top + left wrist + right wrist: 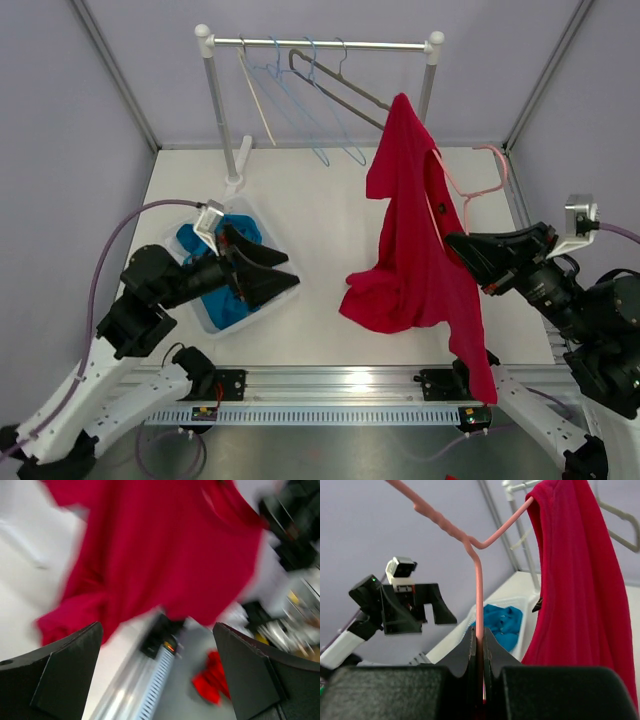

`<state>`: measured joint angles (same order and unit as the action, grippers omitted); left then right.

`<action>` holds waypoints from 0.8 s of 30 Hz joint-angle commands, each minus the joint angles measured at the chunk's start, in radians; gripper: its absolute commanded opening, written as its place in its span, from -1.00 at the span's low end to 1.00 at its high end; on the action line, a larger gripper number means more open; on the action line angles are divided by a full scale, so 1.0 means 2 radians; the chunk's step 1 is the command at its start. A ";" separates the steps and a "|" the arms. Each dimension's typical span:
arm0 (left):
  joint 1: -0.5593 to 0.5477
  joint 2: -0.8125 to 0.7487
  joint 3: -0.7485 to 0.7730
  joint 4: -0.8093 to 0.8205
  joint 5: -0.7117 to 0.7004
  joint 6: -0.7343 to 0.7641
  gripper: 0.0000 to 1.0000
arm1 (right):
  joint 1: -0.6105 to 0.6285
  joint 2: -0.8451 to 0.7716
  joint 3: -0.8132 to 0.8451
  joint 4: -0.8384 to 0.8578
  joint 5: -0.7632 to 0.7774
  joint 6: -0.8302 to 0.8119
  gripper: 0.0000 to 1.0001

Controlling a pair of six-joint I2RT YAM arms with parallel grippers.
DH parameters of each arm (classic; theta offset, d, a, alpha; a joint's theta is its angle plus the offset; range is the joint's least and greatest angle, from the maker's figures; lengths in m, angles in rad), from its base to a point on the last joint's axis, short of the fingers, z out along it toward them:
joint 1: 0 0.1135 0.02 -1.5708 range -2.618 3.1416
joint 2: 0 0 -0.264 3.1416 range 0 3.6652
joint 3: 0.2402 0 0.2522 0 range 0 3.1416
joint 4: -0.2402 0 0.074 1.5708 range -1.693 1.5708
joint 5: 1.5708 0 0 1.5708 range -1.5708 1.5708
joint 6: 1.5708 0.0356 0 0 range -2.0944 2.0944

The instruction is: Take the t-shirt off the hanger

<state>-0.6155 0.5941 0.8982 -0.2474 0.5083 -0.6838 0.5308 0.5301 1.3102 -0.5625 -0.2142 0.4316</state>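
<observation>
A red t-shirt (415,250) hangs from one arm of a pink hanger (478,180), its lower part clear of the white table; it also fills the blurred left wrist view (160,550) and shows in the right wrist view (580,580). My right gripper (462,248) is shut on the pink hanger's wire (478,600), holding it up at the right. My left gripper (278,270) is open and empty, left of the shirt, over a white bin, its jaws pointing at the shirt.
A white bin (275,302) with blue cloth (215,250) lies under the left gripper. A clothes rack (320,44) with several empty hangers (330,100) stands at the back. The metal rail (330,385) runs along the near edge.
</observation>
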 commanded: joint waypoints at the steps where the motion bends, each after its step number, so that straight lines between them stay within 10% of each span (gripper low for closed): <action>1: -0.152 0.033 0.035 0.050 -0.106 0.028 0.98 | 0.005 0.064 0.014 0.097 -0.085 0.021 -1.00; 4: -0.316 0.080 0.052 0.050 -0.249 0.071 0.98 | 0.005 0.105 0.030 0.128 -0.072 0.028 -1.00; 9: -0.421 0.196 0.093 0.085 -0.396 0.123 0.98 | 0.019 0.140 0.041 0.168 -0.056 0.043 -1.00; 24: -0.455 0.326 0.132 0.168 -0.468 0.149 0.98 | 0.205 0.203 0.059 0.174 0.152 -0.053 -1.00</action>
<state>-1.5135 1.2606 1.1065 -0.0204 -0.3325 -0.4137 0.9104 0.9421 1.3933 -0.3122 -0.0429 0.3946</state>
